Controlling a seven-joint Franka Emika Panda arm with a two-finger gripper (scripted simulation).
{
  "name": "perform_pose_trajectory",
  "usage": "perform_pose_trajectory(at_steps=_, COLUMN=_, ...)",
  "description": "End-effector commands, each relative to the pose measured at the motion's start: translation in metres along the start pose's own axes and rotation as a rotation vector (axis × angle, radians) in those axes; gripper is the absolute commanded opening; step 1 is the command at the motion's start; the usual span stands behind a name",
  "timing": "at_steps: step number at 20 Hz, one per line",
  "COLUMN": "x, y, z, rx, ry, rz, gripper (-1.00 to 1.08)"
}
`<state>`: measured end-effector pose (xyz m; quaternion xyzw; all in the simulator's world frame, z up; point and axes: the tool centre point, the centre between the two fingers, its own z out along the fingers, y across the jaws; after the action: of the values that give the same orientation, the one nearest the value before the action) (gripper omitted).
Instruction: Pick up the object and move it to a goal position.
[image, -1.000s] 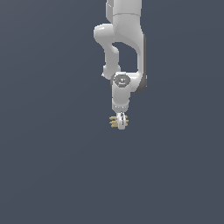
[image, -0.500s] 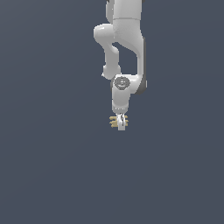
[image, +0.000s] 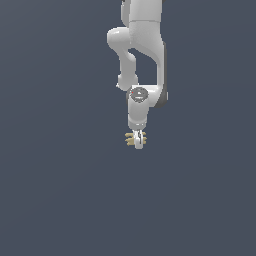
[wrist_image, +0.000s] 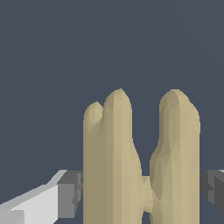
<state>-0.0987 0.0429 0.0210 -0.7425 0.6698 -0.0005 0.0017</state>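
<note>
One white arm (image: 142, 45) fills the upper middle of the exterior view, coming in from the top edge and bending down through a bulky elbow to a round grey-capped wrist joint (image: 138, 94). Everything around it is flat dark blue-grey background (image: 55, 190), with no edge or seam to tell floor from wall.

Below the wrist, the gripper (image: 138, 141) points straight down, and it is clamped on the tan object (image: 132, 139). From the exterior view, the object sits right at the fingertips, with short slat-like stubs poking out toward the exterior view's left of the white finger.

Now the wrist view, up close: the object (wrist_image: 140, 162) looms large, two tall rounded tan lobes side by side, joined by a narrow waist low down, with a smaller bump on the outer shoulder of one lobe. Grey finger pads (wrist_image: 72, 192) press in from either side, one on a white finger, the other just peeking in at the frame's edge. Both pads touch the object's flanks, so the jaws are closed snugly around it.
</note>
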Motion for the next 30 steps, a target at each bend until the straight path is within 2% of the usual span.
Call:
perform_pose_trajectory(at_steps=1, x=0.001, y=0.0, z=-0.003, rx=0.0, ry=0.0, rz=0.0, gripper=-1.0)
perform_pose_trajectory(at_steps=7, x=0.011, y=0.002, z=-0.022, rx=0.0, ry=0.0, rz=0.001, gripper=-1.0)
perform_pose_trajectory(at_steps=13, x=0.03, y=0.006, z=-0.06, rx=-0.001, ry=-0.001, rz=0.001, gripper=-1.0)
perform_pose_trajectory(at_steps=30, x=0.116, y=0.02, z=-0.227, rx=-0.003, ry=0.001, rz=0.004, gripper=-1.0)
